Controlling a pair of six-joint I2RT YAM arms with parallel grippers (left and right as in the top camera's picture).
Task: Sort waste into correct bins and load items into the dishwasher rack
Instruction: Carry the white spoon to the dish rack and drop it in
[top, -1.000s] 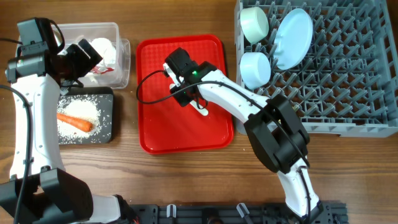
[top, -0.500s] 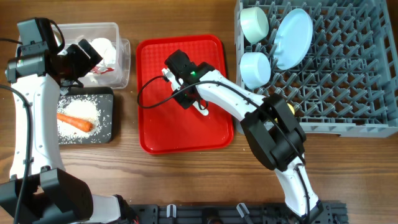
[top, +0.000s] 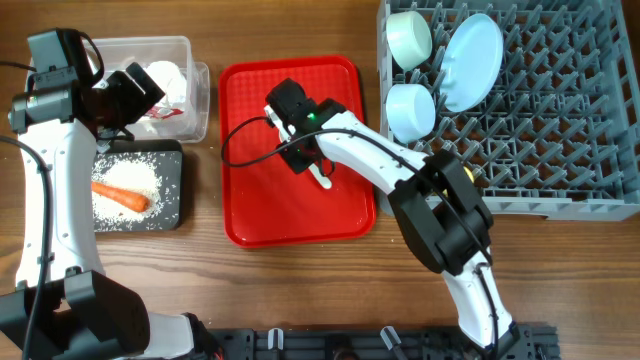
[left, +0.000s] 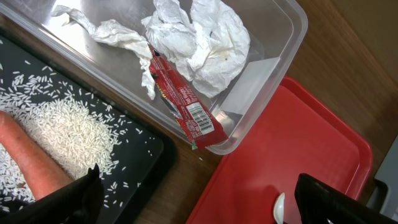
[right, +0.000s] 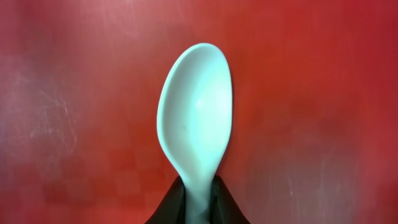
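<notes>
My right gripper is low over the flat red serving tray, shut on the handle of the white plastic spoon, whose bowl lies against the tray. The spoon also shows in the overhead view. My left gripper is open and empty, hovering beside the clear tub. The tub holds the crumpled white paper and the red snack wrapper. The black tray holds the rice and the carrot. The brown lump and the yellow cup are not clearly seen.
The grey-blue dishwasher rack stands at the right. It holds two pale bowls and the pale blue plate standing on edge at its left side. Bare wood lies in front of the trays.
The right arm has shifted very slightly over the red tray. The spoon stays low on the tray. The left arm has not moved.
</notes>
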